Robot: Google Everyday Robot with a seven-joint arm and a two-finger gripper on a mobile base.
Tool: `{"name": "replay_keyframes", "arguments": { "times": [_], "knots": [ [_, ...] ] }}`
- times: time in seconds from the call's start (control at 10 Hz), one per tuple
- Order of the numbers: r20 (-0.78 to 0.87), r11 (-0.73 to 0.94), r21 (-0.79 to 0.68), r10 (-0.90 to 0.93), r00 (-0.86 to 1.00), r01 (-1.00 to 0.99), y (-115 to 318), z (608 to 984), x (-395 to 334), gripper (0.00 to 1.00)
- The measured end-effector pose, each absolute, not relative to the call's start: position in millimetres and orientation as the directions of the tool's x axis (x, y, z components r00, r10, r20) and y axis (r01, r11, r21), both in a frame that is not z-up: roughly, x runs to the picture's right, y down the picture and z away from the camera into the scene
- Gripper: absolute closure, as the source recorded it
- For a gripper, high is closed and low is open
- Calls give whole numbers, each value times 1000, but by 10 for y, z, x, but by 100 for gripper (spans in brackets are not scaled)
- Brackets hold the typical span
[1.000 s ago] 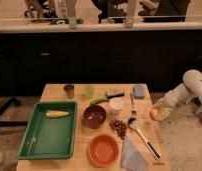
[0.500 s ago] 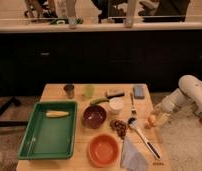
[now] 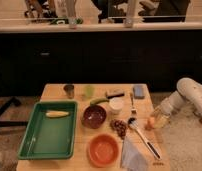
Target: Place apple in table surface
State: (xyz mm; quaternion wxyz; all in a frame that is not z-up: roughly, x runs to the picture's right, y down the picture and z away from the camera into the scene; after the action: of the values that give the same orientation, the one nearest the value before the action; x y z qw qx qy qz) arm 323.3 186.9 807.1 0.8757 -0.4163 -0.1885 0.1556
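Currently | gripper (image 3: 155,121) at table's (image 3: 54,92) right edge | jaws shut on apple (image 3: 151,123) | apple held at the rim | risk: released here, it may roll off

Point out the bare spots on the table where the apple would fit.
The tool, shut on the apple, is at the table surface right edge. Free: left of the metal cup; between fork and right edge. Crowded: around the grapes and spoon.
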Motion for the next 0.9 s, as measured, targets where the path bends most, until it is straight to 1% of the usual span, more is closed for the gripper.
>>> {"name": "replay_keyframes", "arguments": {
  "times": [0.9],
  "knots": [
    [166,570,-812,431,887,-124,2055,8239,3185,100]
  ]
}}
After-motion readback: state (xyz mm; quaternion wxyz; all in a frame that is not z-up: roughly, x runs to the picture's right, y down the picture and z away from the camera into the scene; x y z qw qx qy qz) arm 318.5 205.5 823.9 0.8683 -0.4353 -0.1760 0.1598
